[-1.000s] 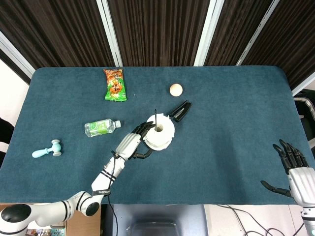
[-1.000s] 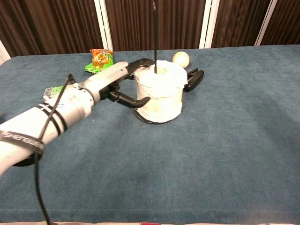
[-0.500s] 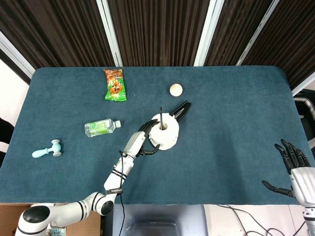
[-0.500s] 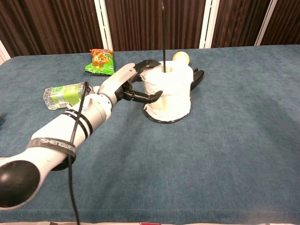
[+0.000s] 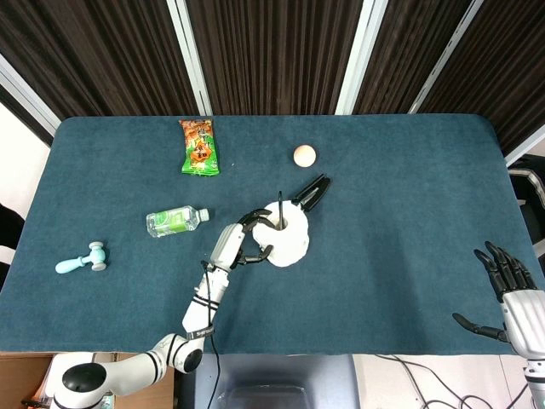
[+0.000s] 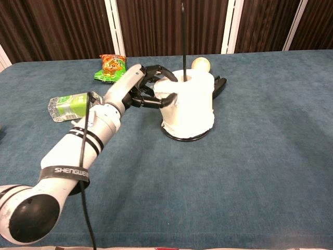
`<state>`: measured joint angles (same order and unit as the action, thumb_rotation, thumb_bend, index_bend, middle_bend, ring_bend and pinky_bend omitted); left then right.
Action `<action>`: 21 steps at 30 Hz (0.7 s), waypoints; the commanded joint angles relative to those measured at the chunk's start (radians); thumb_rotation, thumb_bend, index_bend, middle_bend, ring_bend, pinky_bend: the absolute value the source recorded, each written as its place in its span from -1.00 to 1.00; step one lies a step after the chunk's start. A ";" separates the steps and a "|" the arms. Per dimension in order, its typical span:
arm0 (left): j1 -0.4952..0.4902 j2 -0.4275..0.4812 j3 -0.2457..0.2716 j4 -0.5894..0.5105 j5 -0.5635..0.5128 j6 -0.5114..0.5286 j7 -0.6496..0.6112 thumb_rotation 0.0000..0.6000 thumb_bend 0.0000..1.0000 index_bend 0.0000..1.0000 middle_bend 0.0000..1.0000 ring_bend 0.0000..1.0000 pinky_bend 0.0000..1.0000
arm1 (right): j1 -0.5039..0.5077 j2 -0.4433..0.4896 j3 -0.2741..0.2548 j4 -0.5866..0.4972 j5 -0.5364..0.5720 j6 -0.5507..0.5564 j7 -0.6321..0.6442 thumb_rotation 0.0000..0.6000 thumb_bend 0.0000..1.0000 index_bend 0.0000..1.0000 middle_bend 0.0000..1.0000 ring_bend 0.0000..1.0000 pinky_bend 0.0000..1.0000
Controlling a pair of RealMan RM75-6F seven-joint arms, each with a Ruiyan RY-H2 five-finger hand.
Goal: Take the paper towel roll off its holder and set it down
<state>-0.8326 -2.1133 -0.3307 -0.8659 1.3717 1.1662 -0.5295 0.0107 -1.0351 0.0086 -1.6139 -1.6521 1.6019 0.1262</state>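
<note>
The white paper towel roll (image 5: 287, 239) (image 6: 189, 104) stands mid-table on its holder, whose thin black rod (image 6: 183, 36) sticks up through the core and whose black round base (image 6: 186, 136) shows under the roll. My left hand (image 5: 244, 244) (image 6: 147, 90) grips the roll's left side, fingers curled around its upper edge. The roll looks lifted a little above the base. My right hand (image 5: 504, 281) hangs open at the table's near right edge, far from the roll, holding nothing.
A black clip-like tool (image 5: 312, 192) lies just behind the roll. A small round ball (image 5: 304, 155) sits further back. A green snack bag (image 5: 199, 146), a plastic bottle (image 5: 175, 221) and a light blue toy hammer (image 5: 84, 258) lie to the left.
My left hand and the roll have shifted right and risen along the rod. The arm has reached further in. My right hand has stayed put.
</note>
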 commanded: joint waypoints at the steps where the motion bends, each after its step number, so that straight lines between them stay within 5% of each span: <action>1: 0.013 0.056 0.002 -0.061 0.034 0.052 0.015 1.00 -0.26 0.25 0.10 -0.18 -0.14 | 0.002 -0.003 -0.001 0.001 -0.001 -0.004 -0.006 1.00 -0.75 -1.00 -1.00 -1.00 -0.57; 10: 0.067 0.362 -0.020 -0.470 0.136 0.180 0.182 1.00 -0.26 0.25 0.09 -0.18 -0.14 | 0.002 -0.012 -0.005 0.005 -0.009 -0.005 -0.023 1.00 -0.75 -1.00 -1.00 -1.00 -0.57; 21: 0.120 0.725 -0.123 -0.907 0.147 0.206 0.488 1.00 -0.26 0.25 0.11 -0.20 -0.12 | 0.007 -0.014 -0.005 0.001 0.000 -0.021 -0.034 1.00 -0.75 -1.00 -1.00 -1.00 -0.57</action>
<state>-0.7415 -1.4802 -0.4152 -1.6751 1.5160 1.3588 -0.1166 0.0180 -1.0490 0.0036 -1.6129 -1.6518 1.5804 0.0920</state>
